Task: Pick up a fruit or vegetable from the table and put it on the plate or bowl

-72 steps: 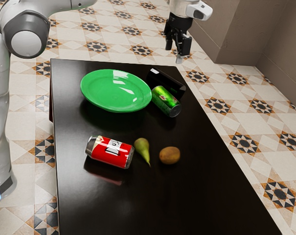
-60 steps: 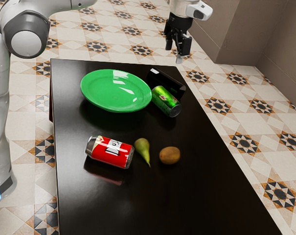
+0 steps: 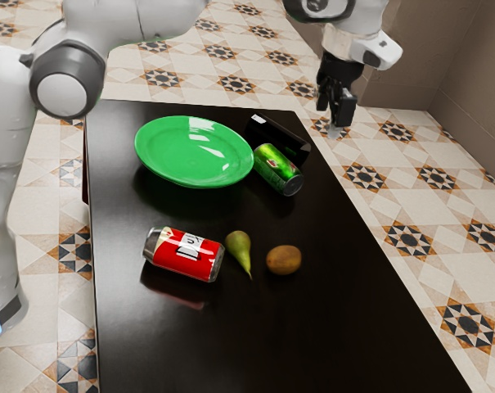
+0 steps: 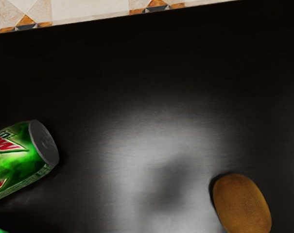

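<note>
The claw [image 3: 337, 110] hangs well above the counter [image 3: 312, 327], pointing down. Its two black fingers stand apart with nothing between them, so it is open and empty. In the exterior view it shows near the counter's far corner on the exterior view's right, against the tiled floor [image 3: 411, 188]. Nearest to it on the counter is a black box [image 3: 277, 135] close to that far corner, and a green can [image 3: 277, 169] lies on its side just in front of the box. Touching or almost touching the can, toward the exterior view's left, sits the green plate [image 3: 194, 151], empty, in the far half of the counter. Toward the middle of the counter lie the fruits: a brown kiwi [image 3: 284, 259] and, just beside it, a green pear [image 3: 240, 250] with its narrow end pointing to the near edge. A red can [image 3: 183, 254] lies on its side right next to the pear, on the side away from the kiwi. In the wrist view the green can [image 4: 20, 158] and the kiwi [image 4: 241, 204] lie well apart on the dark counter [image 4: 161, 73].
</note>
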Robot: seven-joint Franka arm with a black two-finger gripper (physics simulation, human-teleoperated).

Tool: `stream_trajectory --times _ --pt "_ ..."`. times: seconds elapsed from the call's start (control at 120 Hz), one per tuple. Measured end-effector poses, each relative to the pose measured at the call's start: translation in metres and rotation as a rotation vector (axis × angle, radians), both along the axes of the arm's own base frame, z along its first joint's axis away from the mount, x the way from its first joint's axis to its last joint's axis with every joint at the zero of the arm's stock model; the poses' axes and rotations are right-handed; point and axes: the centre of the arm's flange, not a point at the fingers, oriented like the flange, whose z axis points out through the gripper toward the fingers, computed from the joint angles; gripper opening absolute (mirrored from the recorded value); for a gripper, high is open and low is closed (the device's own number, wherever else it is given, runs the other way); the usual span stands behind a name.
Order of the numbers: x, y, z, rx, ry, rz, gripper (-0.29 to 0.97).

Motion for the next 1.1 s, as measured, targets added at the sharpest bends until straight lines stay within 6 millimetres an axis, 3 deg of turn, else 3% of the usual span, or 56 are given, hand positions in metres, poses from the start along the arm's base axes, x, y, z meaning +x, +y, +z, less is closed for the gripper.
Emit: stream_trajectory --times 0.192,0.283,0.417,0.55,0.65,0.75,0.85,1.1 --pt "0.041 -0.004 -0.074 -0.028 0.08 -0.003 0.68" --pt "0.047 -0.011 -0.082 -0.034 0.074 -0.015 0.68" --pt "0.048 -0.04 -0.085 -0.039 0.051 -0.06 0.68" --pt "0.034 -0.068 -0.097 -0.037 0.057 -0.107 0.68" --pt "0.005 -0.084 -0.115 -0.034 0.076 -0.141 0.68" --pt "-0.025 -0.084 -0.143 -0.026 0.091 -0.148 0.68" --pt "-0.039 -0.084 -0.167 -0.03 0.088 -0.15 0.68" --pt "-0.049 -0.091 -0.177 -0.091 0.033 -0.117 0.68"
